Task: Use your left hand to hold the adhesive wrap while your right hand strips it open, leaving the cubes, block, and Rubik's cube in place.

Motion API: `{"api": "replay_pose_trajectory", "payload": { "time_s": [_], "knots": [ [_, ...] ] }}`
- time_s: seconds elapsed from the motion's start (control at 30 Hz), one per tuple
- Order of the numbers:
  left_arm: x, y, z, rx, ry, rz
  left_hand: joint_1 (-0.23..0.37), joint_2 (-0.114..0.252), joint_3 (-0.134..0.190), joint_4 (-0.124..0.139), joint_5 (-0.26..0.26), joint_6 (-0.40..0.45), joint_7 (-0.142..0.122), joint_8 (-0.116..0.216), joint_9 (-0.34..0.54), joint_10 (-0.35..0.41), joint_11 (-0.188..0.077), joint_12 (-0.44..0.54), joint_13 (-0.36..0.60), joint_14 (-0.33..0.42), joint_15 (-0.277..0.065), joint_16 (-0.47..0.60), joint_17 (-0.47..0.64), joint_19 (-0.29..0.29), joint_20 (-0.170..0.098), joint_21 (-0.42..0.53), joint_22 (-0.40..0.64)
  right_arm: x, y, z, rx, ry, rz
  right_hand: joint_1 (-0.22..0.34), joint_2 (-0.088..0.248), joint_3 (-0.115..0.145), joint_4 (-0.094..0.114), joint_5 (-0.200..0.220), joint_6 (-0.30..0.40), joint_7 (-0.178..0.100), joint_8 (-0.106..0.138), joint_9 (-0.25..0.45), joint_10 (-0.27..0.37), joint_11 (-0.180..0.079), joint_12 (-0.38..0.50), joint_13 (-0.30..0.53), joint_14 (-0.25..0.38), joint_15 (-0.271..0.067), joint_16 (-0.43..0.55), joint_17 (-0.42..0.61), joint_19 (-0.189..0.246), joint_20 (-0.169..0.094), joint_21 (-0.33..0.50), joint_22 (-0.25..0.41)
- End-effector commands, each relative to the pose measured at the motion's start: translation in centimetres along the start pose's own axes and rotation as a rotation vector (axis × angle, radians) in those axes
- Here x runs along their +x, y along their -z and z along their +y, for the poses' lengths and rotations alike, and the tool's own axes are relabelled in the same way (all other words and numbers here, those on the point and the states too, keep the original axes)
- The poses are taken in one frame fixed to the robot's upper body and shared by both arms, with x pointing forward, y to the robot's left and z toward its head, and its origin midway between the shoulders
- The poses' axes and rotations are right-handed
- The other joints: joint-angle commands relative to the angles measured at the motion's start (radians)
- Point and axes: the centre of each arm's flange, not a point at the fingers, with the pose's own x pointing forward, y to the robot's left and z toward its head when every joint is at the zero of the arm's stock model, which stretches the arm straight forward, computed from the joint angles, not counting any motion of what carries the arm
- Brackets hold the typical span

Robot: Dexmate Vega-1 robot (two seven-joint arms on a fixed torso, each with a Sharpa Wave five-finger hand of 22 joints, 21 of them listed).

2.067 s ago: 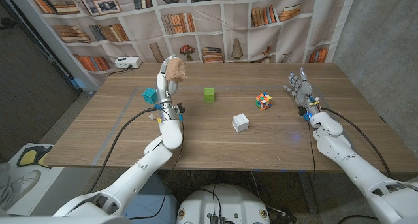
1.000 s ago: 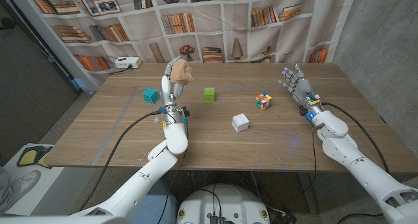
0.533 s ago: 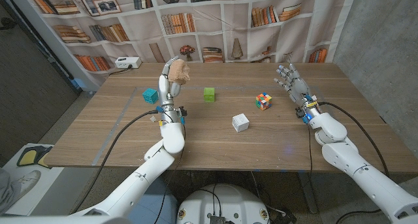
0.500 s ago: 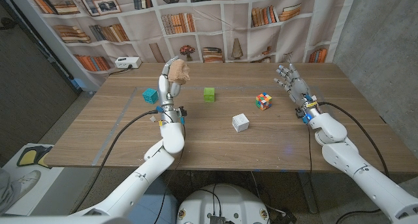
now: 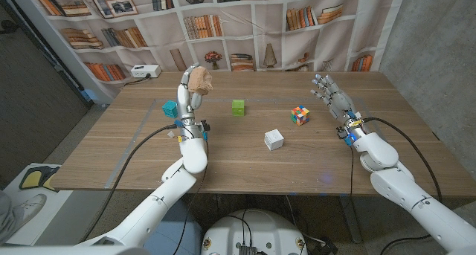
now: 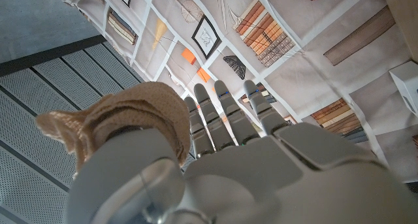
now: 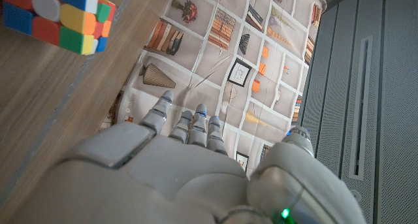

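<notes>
My left hand point(image 5: 191, 94) is raised above the table's left part and holds a tan roll of adhesive wrap point(image 5: 198, 79) at its fingertips. In the left wrist view the wrap point(image 6: 140, 116) sits against the thumb side of the hand point(image 6: 222, 159), a loose end hanging off. My right hand point(image 5: 331, 95) is lifted over the table's right part, fingers spread, holding nothing. The Rubik's cube point(image 5: 299, 115) lies left of it and shows in the right wrist view point(image 7: 59, 18). A green cube point(image 5: 238, 107), a teal cube point(image 5: 171, 108) and a white block point(image 5: 274, 139) rest on the table.
The wooden table point(image 5: 245, 162) runs back to a bookshelf-print backdrop point(image 5: 245, 32). A white power box point(image 5: 143, 71) sits at the back left corner. Cables trail from both wrists across the table.
My right hand has moved left and farther over the table, toward the Rubik's cube. My left hand has hardly moved, and the wrap stays in its grip.
</notes>
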Motion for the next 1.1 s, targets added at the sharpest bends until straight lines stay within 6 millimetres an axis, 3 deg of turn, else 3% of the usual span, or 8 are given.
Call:
{"api": "replay_pose_trajectory", "payload": {
  "time_s": [0.03, 0.4, 0.8, 0.9, 0.97, 1.1],
  "knots": [
    [0.8, 0.3, 0.5, 0.014, -0.002, 0.011, 0.002, -0.013, 0.001, -0.004, 0.006, -0.002, -0.001, -0.003, 0.000, 0.000, -0.002, -0.005, 0.003, 0.010, -0.002, -0.003, 0.000, 0.010, 0.002, 0.002, 0.000, -0.6, -1.3, 1.6, -0.023, -0.041, -0.037, 0.019, 0.000, 0.001, -0.012, 0.000, 0.004, -0.008, 0.009, 0.003, 0.016, -0.004, 0.007, 0.005, -0.001, -0.001, 0.003, 0.004, 0.001, 0.009, 0.000, 0.002],
    [1.2, 0.8, 0.6, 0.015, -0.004, 0.028, 0.007, -0.026, -0.002, -0.011, 0.010, -0.005, 0.001, -0.006, -0.001, -0.007, -0.001, -0.012, 0.004, 0.007, -0.001, -0.005, -0.004, 0.009, 0.003, 0.001, -0.001, 0.0, -2.0, 2.8, -0.011, -0.095, -0.082, 0.031, 0.000, 0.005, -0.017, -0.001, 0.007, -0.011, 0.010, 0.004, 0.017, -0.013, 0.005, 0.006, 0.001, -0.004, 0.003, 0.004, 0.001, 0.009, 0.000, 0.002],
    [1.3, 1.3, 0.7, 0.009, -0.015, 0.031, 0.020, -0.032, 0.001, -0.020, 0.016, 0.013, 0.000, 0.000, -0.003, -0.002, -0.001, -0.014, 0.005, 0.006, 0.001, -0.007, -0.009, 0.008, 0.006, -0.001, -0.001, 0.1, -4.2, 3.8, -0.082, -0.149, -0.125, 0.046, 0.001, 0.010, -0.023, -0.001, 0.011, -0.010, 0.011, 0.004, 0.018, -0.015, 0.004, 0.007, 0.003, -0.005, 0.004, 0.004, 0.002, 0.009, 0.000, 0.002],
    [1.3, 1.4, 0.6, 0.004, -0.013, 0.036, 0.025, -0.033, 0.002, -0.024, 0.018, 0.012, 0.000, 0.000, -0.003, -0.001, -0.002, -0.015, 0.005, 0.006, 0.001, -0.008, -0.010, 0.008, 0.007, -0.001, -0.001, 0.1, -4.6, 4.0, -0.098, -0.161, -0.135, 0.055, 0.002, 0.013, -0.026, -0.001, 0.024, -0.016, 0.016, 0.004, 0.022, -0.018, 0.004, 0.008, 0.003, -0.005, 0.003, 0.003, 0.002, 0.009, 0.000, 0.002],
    [1.4, 1.3, 0.6, 0.005, -0.014, 0.035, 0.028, -0.031, 0.004, -0.025, 0.019, 0.012, 0.001, -0.001, -0.003, -0.001, -0.003, -0.015, 0.005, 0.005, 0.003, -0.008, -0.010, 0.007, 0.008, -0.002, -0.001, 0.1, -4.9, 4.1, -0.114, -0.168, -0.141, 0.073, 0.003, 0.020, -0.031, -0.002, 0.067, -0.037, 0.029, 0.004, 0.040, -0.025, 0.008, 0.009, 0.004, -0.006, 0.004, 0.003, 0.005, 0.010, 0.000, 0.002],
    [1.6, 1.0, 0.5, 0.014, -0.011, 0.024, 0.030, -0.030, 0.005, -0.026, 0.021, 0.012, 0.000, -0.001, -0.003, 0.000, -0.003, -0.016, 0.006, 0.005, 0.002, -0.008, -0.011, 0.007, 0.008, -0.002, -0.001, -0.1, -5.6, 4.7, -0.151, -0.185, -0.166, 0.083, 0.004, 0.023, -0.033, -0.002, 0.070, -0.039, 0.029, 0.004, 0.054, -0.038, 0.011, 0.010, 0.008, -0.008, 0.005, 0.003, 0.009, 0.008, 0.001, 0.002]
  ]
}}
